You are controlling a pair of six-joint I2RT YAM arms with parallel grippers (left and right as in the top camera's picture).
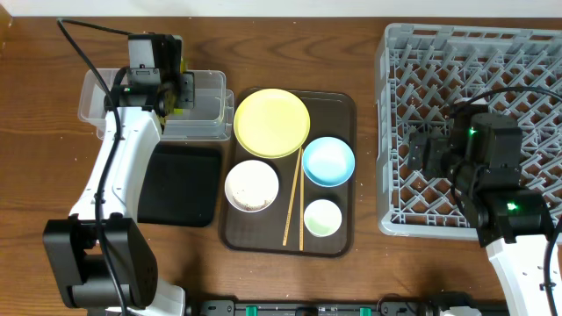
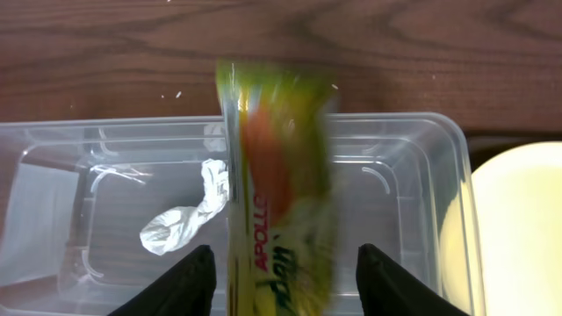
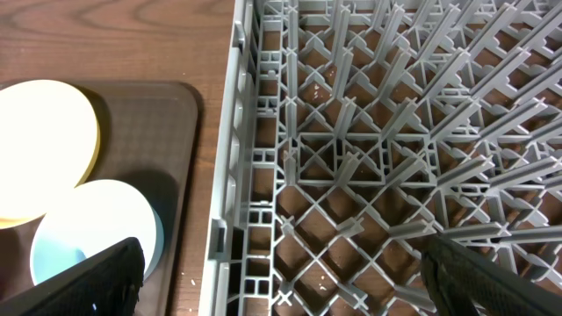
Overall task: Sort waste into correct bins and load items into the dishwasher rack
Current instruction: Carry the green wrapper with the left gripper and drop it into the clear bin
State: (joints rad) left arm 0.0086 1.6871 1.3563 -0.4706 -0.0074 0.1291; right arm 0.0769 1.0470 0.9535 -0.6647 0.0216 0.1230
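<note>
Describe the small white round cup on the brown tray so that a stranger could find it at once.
In the overhead view, find the brown rectangular serving tray, left of the large grey plastic rack. Look at its lower right corner, below the light blue bowl and right of the two thin wooden chopsticks. The small white round cup is the smallest dish there.

Grey dishwasher rack (image 3: 369, 158) w/ upright pegs filling right, brown tray (image 3: 176, 123) at left on wood table (image 3: 114, 35), yellow plate (image 3: 44, 140) & light blue bowl (image 3: 97, 233) side by side on tray, pincer (image 3: 281, 272) fingers spread wide at bottom corners.
</note>
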